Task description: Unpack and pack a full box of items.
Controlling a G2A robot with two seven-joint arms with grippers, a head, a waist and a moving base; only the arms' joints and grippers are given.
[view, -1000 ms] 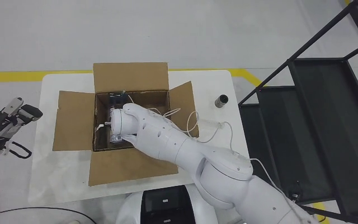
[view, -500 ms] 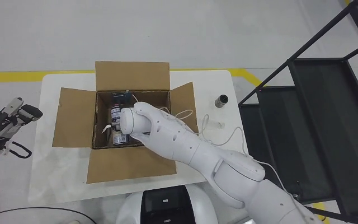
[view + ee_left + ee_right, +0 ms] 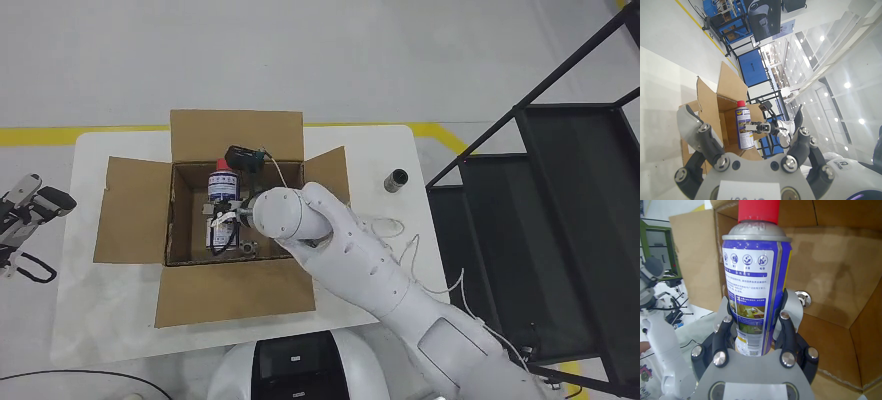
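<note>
Right gripper (image 3: 756, 303) clamped on spray can (image 3: 753, 262) below mid-body; can level over open box (image 3: 235, 135), centre-left of top view. Rigid, smooth metal, probably slippery: grip cylinder, not cap. Left gripper (image 3: 742, 113) spread wide.

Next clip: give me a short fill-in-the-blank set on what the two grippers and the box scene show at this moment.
1. The right gripper has its fingers shut on a blue metal spray can with a ____ cap.
2. The can is held ____, not standing on end.
3. The left gripper has its fingers ____, holding nothing.
4. The small dark cylinder stands on the white table, ____ the open brown cardboard box.
Missing words: red; level; open; outside
</note>
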